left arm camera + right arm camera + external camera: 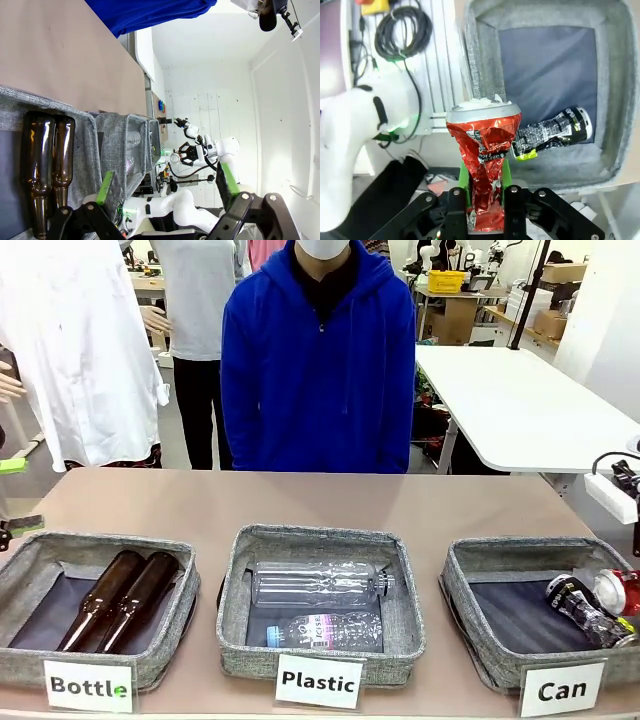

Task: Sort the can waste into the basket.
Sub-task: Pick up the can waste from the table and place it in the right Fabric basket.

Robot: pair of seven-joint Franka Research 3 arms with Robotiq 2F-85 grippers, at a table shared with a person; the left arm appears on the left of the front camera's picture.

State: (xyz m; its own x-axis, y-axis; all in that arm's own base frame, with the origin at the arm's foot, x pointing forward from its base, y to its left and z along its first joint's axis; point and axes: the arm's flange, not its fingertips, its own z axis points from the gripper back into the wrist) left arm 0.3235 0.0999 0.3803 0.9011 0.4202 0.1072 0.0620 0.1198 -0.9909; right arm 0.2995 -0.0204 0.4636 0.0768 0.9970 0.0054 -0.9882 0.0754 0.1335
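Right wrist view: my right jaws grip the crushed red can [484, 150] above the Can basket [615, 100]; my left jaws gape empty.

1. The person [318, 370] at the table's far edge wears a bright blue hooded sweatshirt over a dark top, plus a white face mask.
2. The left gripper [167, 187] has 2 black fingers [106, 187] tipped with green pads, on black jointed links with round pivot screws.
3. The right gripper [484, 187] is black too, with green pads and pivot screws on its links.
4. A white, rounded arm segment [350, 145] carries a black cable and a green light.
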